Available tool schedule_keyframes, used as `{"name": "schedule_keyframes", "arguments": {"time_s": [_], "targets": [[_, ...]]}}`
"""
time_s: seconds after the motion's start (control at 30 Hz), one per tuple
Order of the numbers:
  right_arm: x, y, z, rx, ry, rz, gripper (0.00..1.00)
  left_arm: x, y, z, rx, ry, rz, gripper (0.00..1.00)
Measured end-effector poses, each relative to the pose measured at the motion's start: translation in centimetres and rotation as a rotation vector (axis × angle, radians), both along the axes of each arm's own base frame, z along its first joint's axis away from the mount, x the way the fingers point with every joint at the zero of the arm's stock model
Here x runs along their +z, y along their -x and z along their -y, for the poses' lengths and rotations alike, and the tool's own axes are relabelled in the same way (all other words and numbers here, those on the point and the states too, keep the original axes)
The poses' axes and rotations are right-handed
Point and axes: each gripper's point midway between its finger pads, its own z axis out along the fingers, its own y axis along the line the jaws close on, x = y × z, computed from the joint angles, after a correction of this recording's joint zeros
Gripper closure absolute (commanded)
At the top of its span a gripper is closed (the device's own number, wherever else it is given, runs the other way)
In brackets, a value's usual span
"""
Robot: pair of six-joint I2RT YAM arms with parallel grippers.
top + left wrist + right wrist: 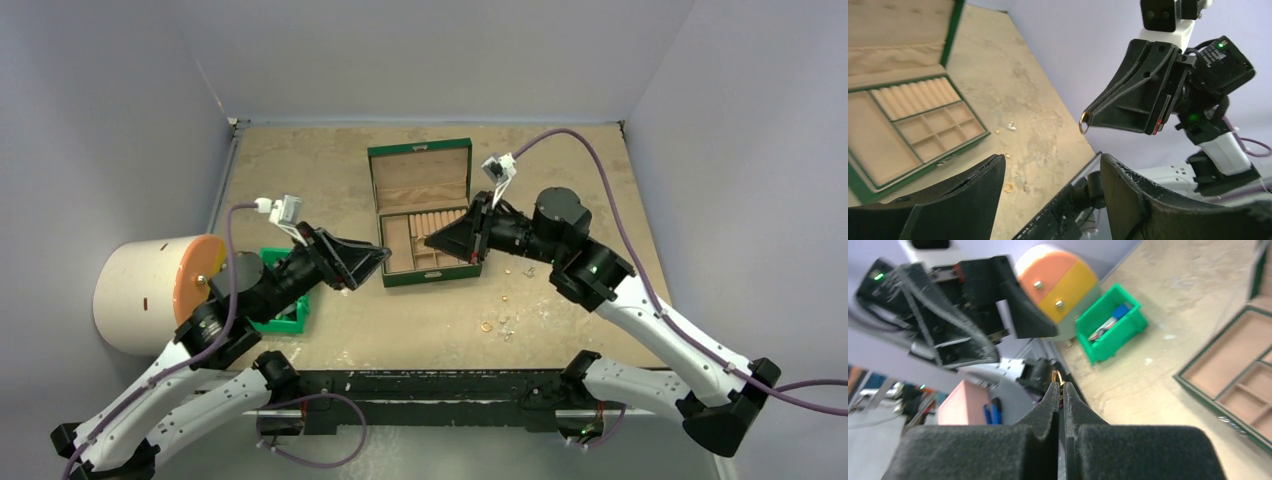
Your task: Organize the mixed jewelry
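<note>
Closest to the right wrist lens: black fingers [1013,450] of the right hand [1059,390], pressed flat together and clenched on a small gold ring [1057,375] that pokes out at the very tips. Hangs raised off the counter [400,335]; from overhead, overlaps the front right part of the green box [428,278]. Points tip to tip at the left hand [1051,159], with a clear gap between the two.

Left hand: released, fingers spread wide, nothing between them. Hovers off the front left corner of the green box, not touching it.

Green box: lid up, tan lining, a row of cushion rolls at the back of the tray and small square compartments at its front right. No jewelry to be made out in any compartment.

Rest of the loose jewelry, on the bare counter in front of and to the right of the box: a larger gold ring [486,326] near the front edge, silver bits [507,324] just beside it, a tiny gold piece [504,297] farther back, another silver piece [528,270] close under the right arm.

Far left: small green bin [285,325] with dark and blue items, and next to it a white drum [135,290] with an orange and yellow face.
</note>
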Motion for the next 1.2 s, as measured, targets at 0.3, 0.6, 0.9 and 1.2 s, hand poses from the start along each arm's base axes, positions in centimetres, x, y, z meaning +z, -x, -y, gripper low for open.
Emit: {"name": "schedule_keyframes", "arguments": {"time_s": [0.3, 0.6, 0.9, 1.2], "targets": [[-4.4, -7.8, 2.8, -0.364, 0.386, 0.021, 1.00, 0.1, -0.9, -6.3, 0.251, -0.179, 0.038, 0.30], [-14.0, -12.7, 6.4, -0.613, 0.910, 0.014, 1.00, -3.2, -1.1, -11.4, 0.432, -0.364, 0.017, 0.30], [-17.3, -15.8, 6.6, -0.722, 1.070, 0.006, 1.00, -3.9, -1.6, -13.9, 0.544, -0.405, 0.021, 0.30], [-20.7, -18.0, 5.8, -0.777, 1.125, -0.007, 1.00, -6.3, -2.2, -14.3, 0.580, -0.465, -0.001, 0.29]]}}
